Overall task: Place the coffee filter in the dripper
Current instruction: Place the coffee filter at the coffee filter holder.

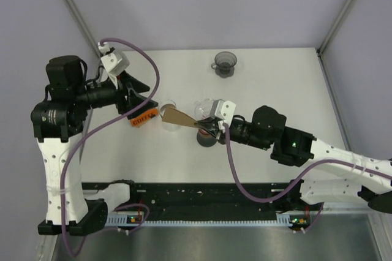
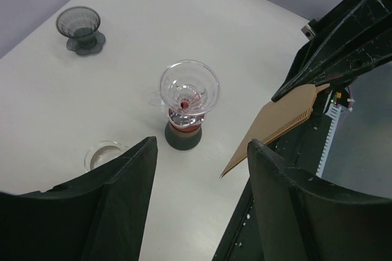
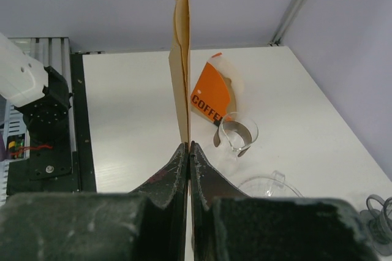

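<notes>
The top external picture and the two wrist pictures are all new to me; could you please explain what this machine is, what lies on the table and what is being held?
The machine is two robot arms bolted side by side at a white table. The top external view looks down from above and behind them. Each wrist view looks along that arm's own fingers.

The right end effector is shut on a flat brown paper coffee filter, which it holds in the air. The left end effector is open and holds nothing.

On the table are a clear glass dripper on a dark base, a grey dripper farther back, a small clear cup and an orange pack marked COFFEE.
</notes>
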`<action>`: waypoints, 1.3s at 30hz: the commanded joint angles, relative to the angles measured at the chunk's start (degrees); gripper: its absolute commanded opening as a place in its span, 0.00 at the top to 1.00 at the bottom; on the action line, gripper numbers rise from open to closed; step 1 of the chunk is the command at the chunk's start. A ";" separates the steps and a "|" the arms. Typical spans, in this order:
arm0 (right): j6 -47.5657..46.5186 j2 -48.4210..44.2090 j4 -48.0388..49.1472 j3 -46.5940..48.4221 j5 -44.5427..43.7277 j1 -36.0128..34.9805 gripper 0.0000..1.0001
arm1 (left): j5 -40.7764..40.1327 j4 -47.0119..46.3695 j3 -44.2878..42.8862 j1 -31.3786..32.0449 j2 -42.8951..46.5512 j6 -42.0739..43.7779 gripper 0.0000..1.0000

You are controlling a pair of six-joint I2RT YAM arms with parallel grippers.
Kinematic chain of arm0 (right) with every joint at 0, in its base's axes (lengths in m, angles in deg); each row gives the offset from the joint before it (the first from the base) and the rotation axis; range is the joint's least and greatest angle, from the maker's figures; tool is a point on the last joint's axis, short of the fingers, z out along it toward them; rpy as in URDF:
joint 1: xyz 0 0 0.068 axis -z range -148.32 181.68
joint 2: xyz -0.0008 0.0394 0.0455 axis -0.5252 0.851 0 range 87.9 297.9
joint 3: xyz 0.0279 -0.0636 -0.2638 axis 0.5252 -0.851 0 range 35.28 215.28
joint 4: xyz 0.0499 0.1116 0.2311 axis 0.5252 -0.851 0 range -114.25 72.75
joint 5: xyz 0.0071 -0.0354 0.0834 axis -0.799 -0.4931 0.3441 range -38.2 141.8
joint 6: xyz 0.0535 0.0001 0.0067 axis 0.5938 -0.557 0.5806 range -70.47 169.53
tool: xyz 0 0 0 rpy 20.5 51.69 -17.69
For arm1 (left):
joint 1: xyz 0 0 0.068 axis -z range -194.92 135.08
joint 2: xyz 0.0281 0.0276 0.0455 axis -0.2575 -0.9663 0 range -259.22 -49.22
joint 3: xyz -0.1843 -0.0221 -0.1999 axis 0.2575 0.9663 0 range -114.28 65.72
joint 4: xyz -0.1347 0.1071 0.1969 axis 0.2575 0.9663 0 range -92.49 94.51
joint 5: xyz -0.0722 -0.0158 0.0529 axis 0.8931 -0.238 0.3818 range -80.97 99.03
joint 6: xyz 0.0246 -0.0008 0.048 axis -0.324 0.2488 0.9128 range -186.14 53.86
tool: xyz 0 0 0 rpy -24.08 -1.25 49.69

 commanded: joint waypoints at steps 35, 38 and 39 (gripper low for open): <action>11.37 3.81 10.73 4.34 -19.61 2.35 1.00 | -25.96 -6.49 -2.01 11.48 1.02 -10.96 0.27; 10.95 5.30 16.62 3.28 -28.59 -0.36 1.00 | -23.64 -9.05 -2.10 11.48 -0.48 -16.15 0.28; 10.16 6.88 17.51 4.06 -31.66 -1.42 1.00 | -21.53 -10.11 -2.01 11.48 -0.92 -17.91 0.28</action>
